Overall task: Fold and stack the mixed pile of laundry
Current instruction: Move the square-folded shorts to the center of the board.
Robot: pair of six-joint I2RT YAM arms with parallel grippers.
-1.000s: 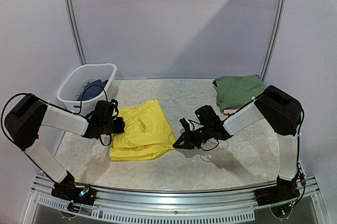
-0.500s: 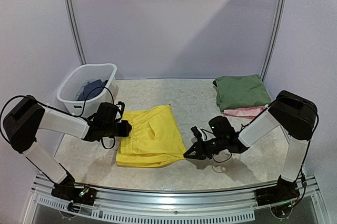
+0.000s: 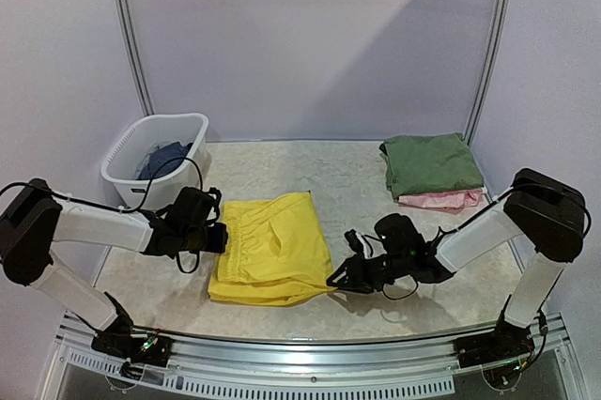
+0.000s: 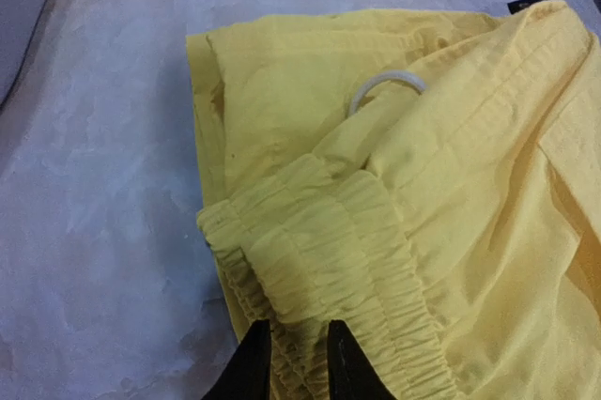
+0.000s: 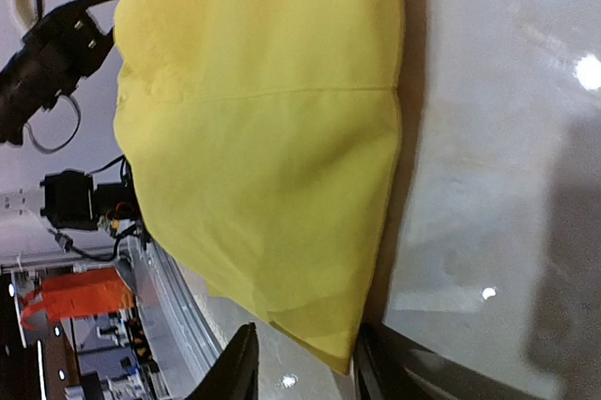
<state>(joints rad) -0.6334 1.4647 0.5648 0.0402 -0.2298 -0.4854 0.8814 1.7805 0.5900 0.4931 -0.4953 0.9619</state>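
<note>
The bright yellow drawstring shorts (image 3: 272, 250) lie flat on the table between my two arms. My left gripper (image 3: 218, 238) is slightly open at their gathered waistband (image 4: 310, 259) at the left edge, and the white drawstring loop (image 4: 385, 90) shows beyond it. My right gripper (image 3: 336, 280) is at the shorts' near right corner. That hem corner (image 5: 347, 353) sits between its fingers, pulled to a point and lifted slightly off the table. The olive-green garment (image 3: 427, 163) lies folded at the back right on the pink garment (image 3: 441, 199). The dark blue garment (image 3: 164, 158) is in the basket.
The white plastic basket (image 3: 127, 151) stands at the back left beside my left arm. The metal rail of the table's near edge (image 3: 300, 362) runs just in front of the shorts. My left arm (image 5: 56, 53) shows in the right wrist view.
Both grippers have moved toward the near edge, the right one also to the right, drawing the yellow shorts with them. The shorts now lie further right and nearer, stretched flatter between the two grippers.
</note>
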